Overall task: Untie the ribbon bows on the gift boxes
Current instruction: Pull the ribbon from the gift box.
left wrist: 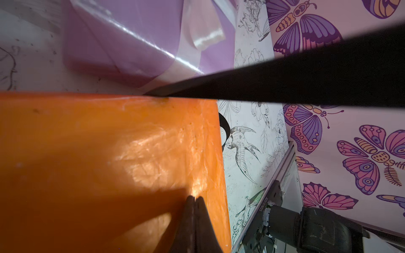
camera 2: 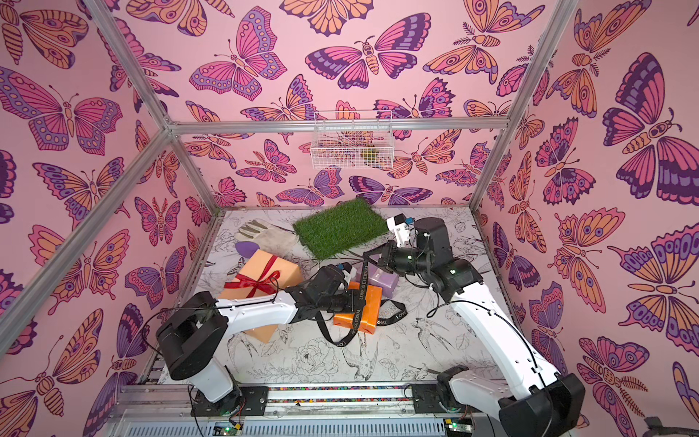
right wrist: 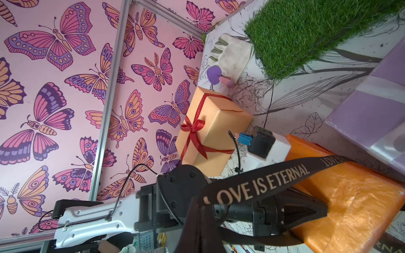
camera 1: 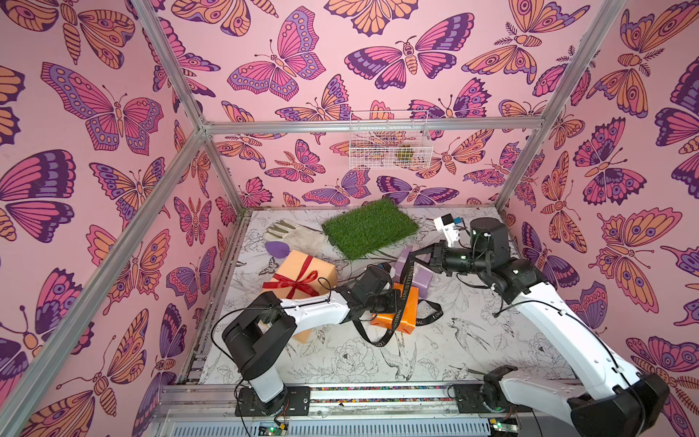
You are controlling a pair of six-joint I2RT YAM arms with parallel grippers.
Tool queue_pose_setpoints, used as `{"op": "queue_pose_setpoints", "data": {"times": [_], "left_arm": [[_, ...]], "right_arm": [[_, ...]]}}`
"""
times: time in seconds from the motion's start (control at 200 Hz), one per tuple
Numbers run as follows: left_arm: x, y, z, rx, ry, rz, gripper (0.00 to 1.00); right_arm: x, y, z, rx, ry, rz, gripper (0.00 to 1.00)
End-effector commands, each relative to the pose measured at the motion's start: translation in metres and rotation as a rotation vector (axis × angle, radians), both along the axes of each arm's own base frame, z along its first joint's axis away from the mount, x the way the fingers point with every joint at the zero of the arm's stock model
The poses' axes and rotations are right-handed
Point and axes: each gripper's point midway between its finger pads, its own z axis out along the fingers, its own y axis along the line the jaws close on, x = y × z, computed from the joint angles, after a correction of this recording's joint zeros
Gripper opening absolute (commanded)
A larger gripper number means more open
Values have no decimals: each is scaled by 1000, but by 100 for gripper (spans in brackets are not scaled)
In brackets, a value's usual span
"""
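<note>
Partly done, seemingly: black "LOVE IS ETERNAL" ribbon (camera 1: 403, 299) unbowed, running in slack loops from the small orange box (left wrist: 87, 153) mid-way across the bench (camera 1: 454, 348) up to the right hand (camera 1: 416, 252) clenching it, left hand (left wrist: 194, 200) shut empty against that box, red bow (camera 1: 299, 282) still tied on the peach-tan box (camera 1: 321, 270), pale ribbon (left wrist: 197, 32) on the lilac box (camera 1: 421, 282) unclear.

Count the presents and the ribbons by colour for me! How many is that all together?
peach-tan box: 1
orange box: 1
lilac box: 1
red ribbon: 1
black ribbon: 1
pale ribbon: 1
Total: 6
</note>
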Motion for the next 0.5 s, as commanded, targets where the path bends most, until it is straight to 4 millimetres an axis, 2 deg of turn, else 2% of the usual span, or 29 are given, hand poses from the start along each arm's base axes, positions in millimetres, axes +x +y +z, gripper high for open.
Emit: {"op": "queue_pose_setpoints", "data": {"times": [0.0, 0.2, 0.496], "left_arm": [[-21, 41, -66, 211, 129, 17, 0], [-19, 48, -70, 216, 142, 26, 0], [-18, 53, -78, 222, 171, 31, 0]], "right_arm": [[3, -1, 70, 69, -214, 8, 0], [1, -8, 138, 56, -355, 2, 0], [5, -45, 207, 109, -490, -117, 0]]}}
